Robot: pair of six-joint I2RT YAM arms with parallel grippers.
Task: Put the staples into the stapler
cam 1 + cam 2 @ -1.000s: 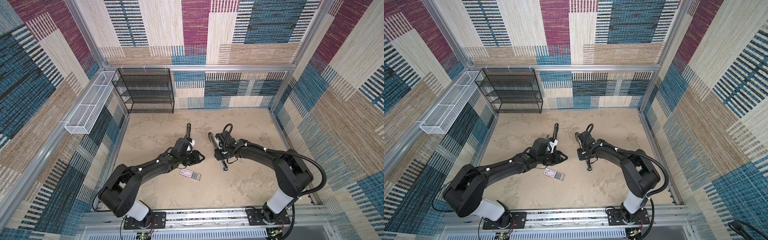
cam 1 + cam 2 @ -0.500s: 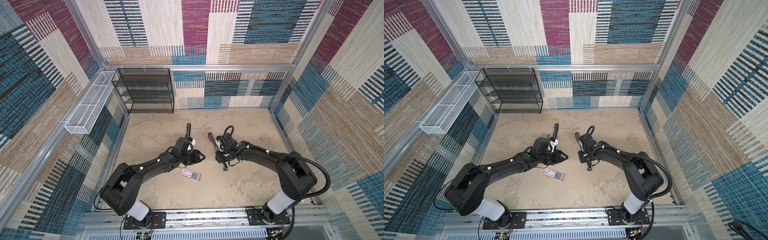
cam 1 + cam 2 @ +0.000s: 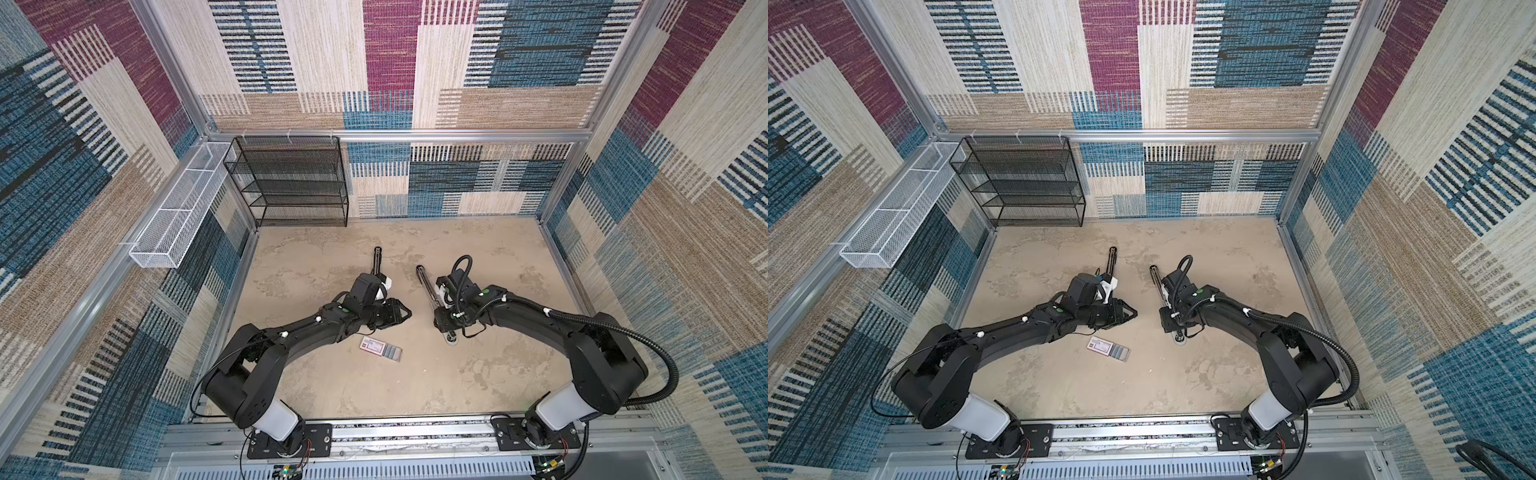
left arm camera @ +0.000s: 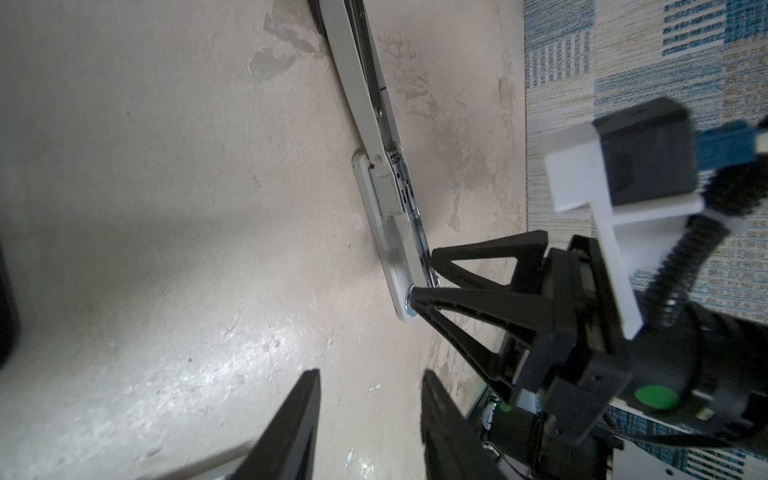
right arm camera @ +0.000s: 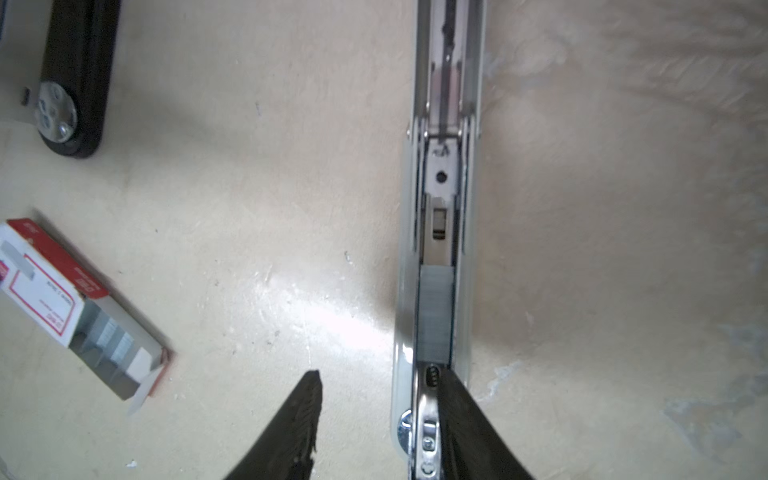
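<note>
A silver stapler (image 5: 440,174) (image 3: 428,286) (image 3: 1158,282) lies opened flat on the table, and a grey strip of staples (image 5: 435,311) sits in its channel. My right gripper (image 5: 380,386) (image 3: 445,331) is open over the stapler's front end. One finger (image 5: 461,419) rests on the rail and the other is over bare table. The white and red staple box (image 5: 79,307) (image 3: 380,348) (image 3: 1108,348) lies open with more strips inside. To its upper right hovers my left gripper (image 4: 370,386) (image 3: 405,311) (image 3: 1133,311), open and empty.
A black stapler (image 3: 377,262) (image 5: 75,75) lies behind the left wrist. A black mesh shelf (image 3: 291,183) stands at the back left, next to a white wire basket (image 3: 178,208) on the left wall. Patterned walls enclose the table.
My right gripper's jaws have spread a little wider at the stapler's front end. The left arm and the staple box have not moved.
</note>
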